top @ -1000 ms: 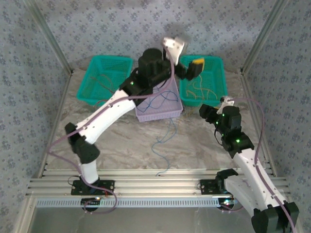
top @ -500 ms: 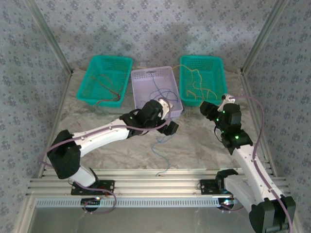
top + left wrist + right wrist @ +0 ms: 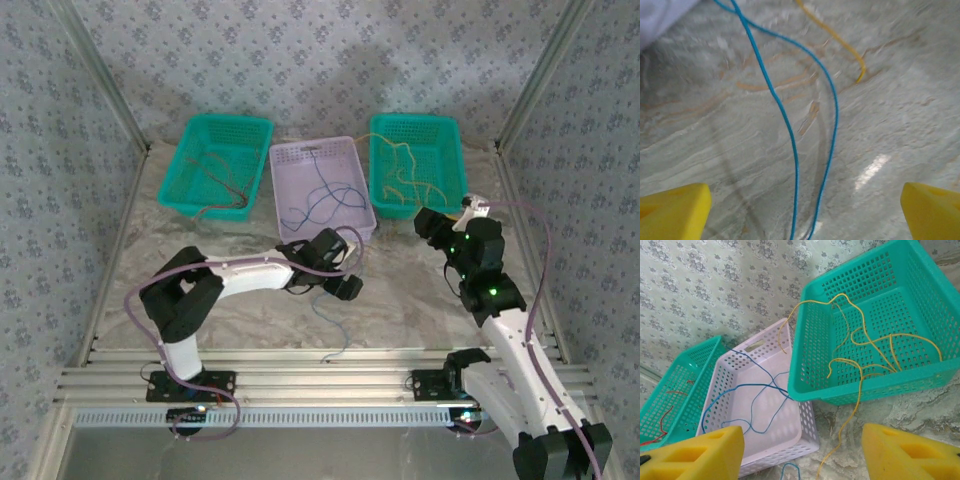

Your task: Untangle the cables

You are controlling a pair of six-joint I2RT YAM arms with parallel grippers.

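Blur softens the left wrist view, where a blue cable loop runs off the lower edge. It lies on the veined marble bench beneath the wide-spread left tool. Right tool, empty and half apart, faces perforated plastic: yellow cables in a teal basket, blue strands in a lilac basket. Floral wallpaper stands behind.

Past the right gripper, its yellow fingertips spread, I see thin yellow wires draped over the front rim of a teal perforated plastic basket, thin blue wires in the lilac perforated plastic basket beside it, and thin red wires in a second teal basket.
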